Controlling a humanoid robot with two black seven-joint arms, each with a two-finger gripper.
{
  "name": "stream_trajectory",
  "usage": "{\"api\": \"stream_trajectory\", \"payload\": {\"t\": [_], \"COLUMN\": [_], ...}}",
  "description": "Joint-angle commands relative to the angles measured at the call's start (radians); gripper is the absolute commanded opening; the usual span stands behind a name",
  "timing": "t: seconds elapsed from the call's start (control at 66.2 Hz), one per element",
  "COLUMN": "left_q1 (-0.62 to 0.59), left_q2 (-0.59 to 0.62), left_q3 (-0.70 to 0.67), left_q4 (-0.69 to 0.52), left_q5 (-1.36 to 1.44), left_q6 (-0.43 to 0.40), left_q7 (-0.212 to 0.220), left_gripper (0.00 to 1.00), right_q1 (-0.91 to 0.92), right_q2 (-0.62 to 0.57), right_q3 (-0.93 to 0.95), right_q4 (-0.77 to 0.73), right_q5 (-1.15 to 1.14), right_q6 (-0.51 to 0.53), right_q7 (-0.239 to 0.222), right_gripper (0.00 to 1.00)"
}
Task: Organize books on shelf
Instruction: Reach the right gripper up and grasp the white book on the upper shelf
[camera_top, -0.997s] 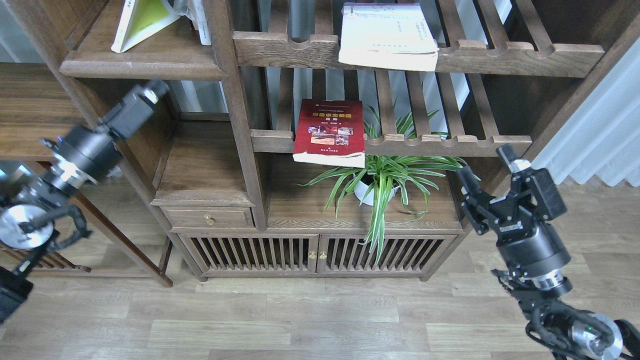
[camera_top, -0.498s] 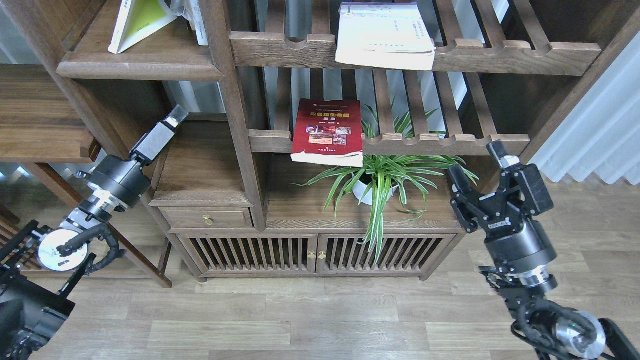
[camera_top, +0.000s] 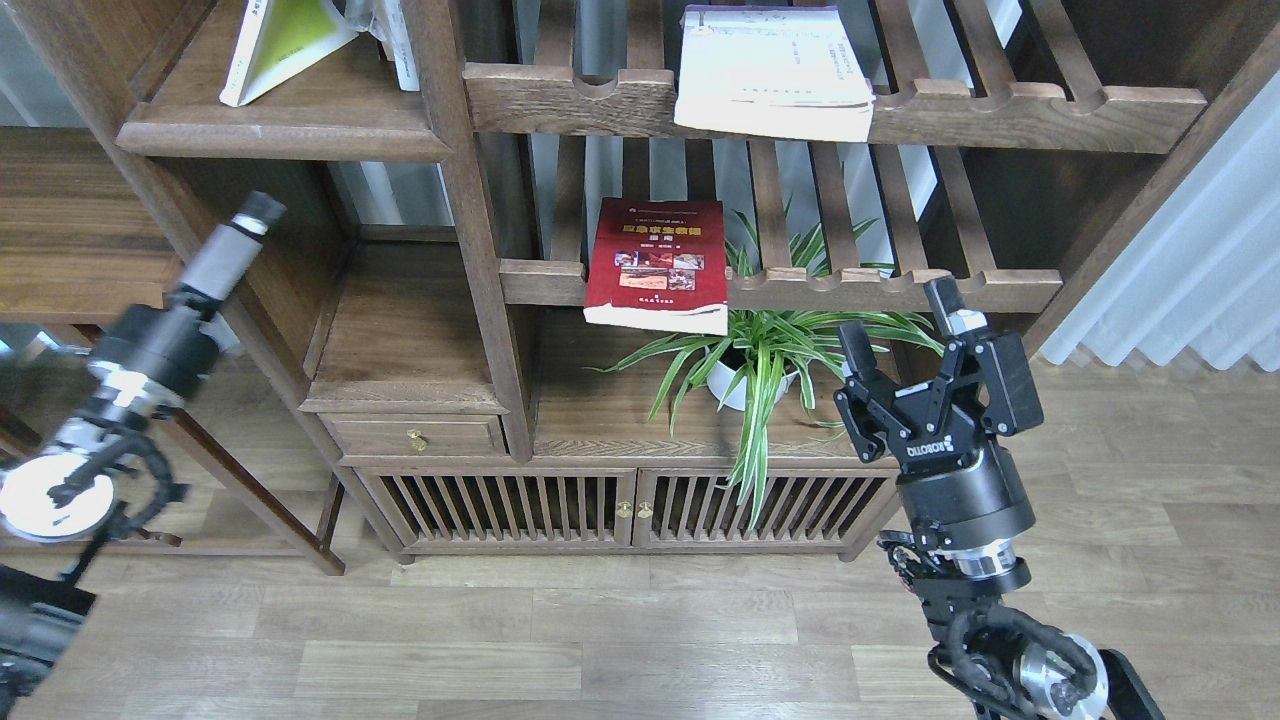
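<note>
Dark-red book (camera_top: 657, 262) lies flat on the slatted rack (camera_top: 860, 288), its near edge overhanging: stiff, fairly heavy, best pinched there. Right hand (camera_top: 908, 338) gapes empty; left hand (camera_top: 255, 212) is empty too; how far open, cannot tell.

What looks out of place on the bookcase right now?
Two books lie flat on the slatted racks, overhanging the front rails: the dark red book on the middle rack and the white book on the upper one. The lime-yellow book is on the solid shelf, leaning, beside a white book.
</note>
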Motion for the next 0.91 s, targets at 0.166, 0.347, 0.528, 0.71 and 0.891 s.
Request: {"api": "stream_trajectory", "payload": {"t": [0.166, 0.347, 0.528, 0.71, 0.891], "left_q1": [0.078, 0.080, 0.078, 0.078, 0.078], "left_q2": [0.027, 0.036, 0.036, 0.036, 0.037], "left_q3": [-0.036, -0.055, -0.043, -0.047, -0.059], "left_q4": [0.011, 0.011, 0.009, 0.009, 0.008], "left_q5": [-0.020, -0.020, -0.018, -0.018, -0.018], "left_q6": [0.000, 0.000, 0.000, 0.000, 0.000], "left_q7": [-0.002, 0.003, 0.004, 0.003, 0.003], "left_gripper": [1.00, 1.00, 1.00, 1.00, 1.00], "right_q1": [0.160, 0.232, 0.342, 0.471, 0.531], "right_q2": [0.000, 0.000, 0.000, 0.000, 0.000], "right_q3": [-0.005, -0.144, -0.167, -0.169, -0.170], "right_q4": [-0.015, -0.045, -0.090, -0.139, -0.162], "right_q5": [-0.043, -0.137, -0.158, -0.161, -0.164], "right_q6": [-0.123, -0.179, -0.251, -0.321, -0.338], "right_q7": [0.035, 0.073, 0.148, 0.268, 0.329], "right_gripper": [0.98, 0.98, 0.98, 0.98, 0.98]}}
